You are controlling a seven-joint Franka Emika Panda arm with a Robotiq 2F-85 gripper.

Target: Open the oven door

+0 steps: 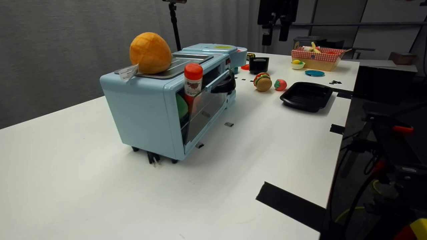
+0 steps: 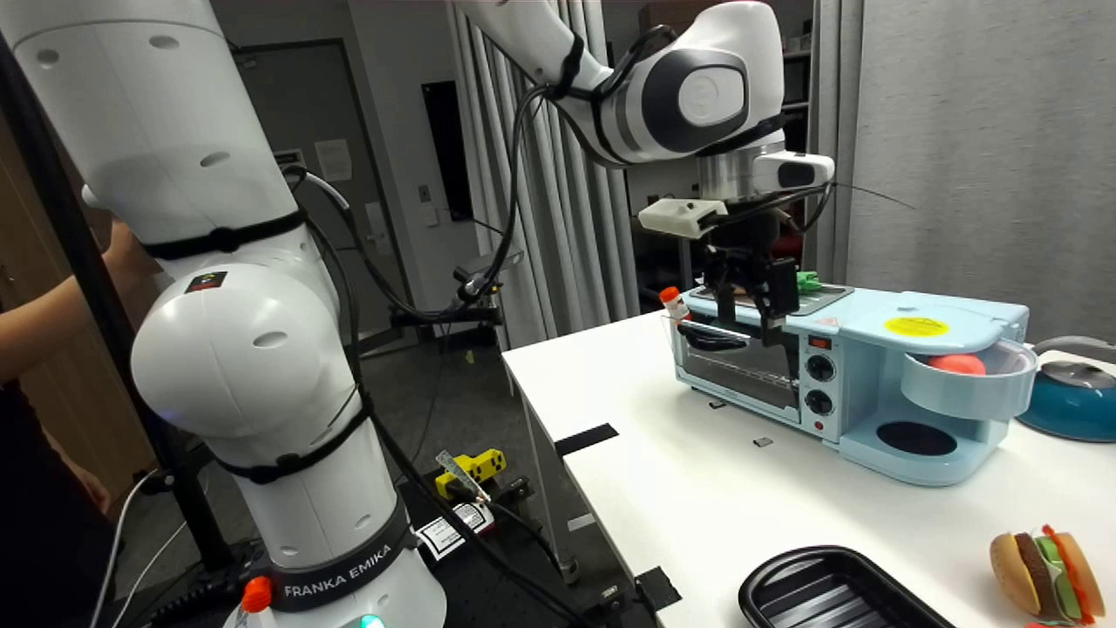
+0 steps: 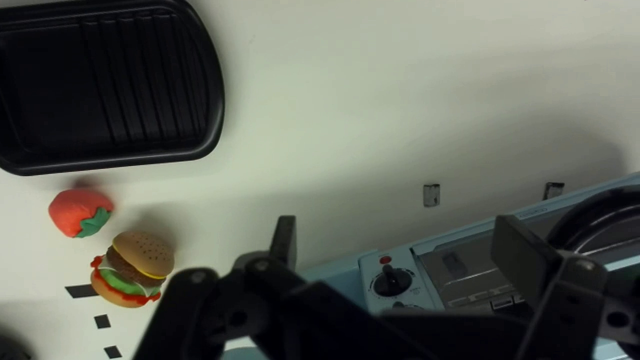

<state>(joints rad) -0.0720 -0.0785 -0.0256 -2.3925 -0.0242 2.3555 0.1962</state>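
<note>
The light blue toaster oven stands on the white table; it also shows in an exterior view. Its oven door is a transparent panel tilted partly outward at the top; it also shows in an exterior view and the wrist view. A black curved handle is on its top edge, also in the wrist view. My gripper is open and empty, above the oven near the knobs. In the wrist view the handle lies beyond the right finger, outside the jaws.
A red-capped bottle stands in the door gap. An orange plush sits on the oven's top tray. A black tray, toy burger and strawberry lie on the table. A basket stands farther off.
</note>
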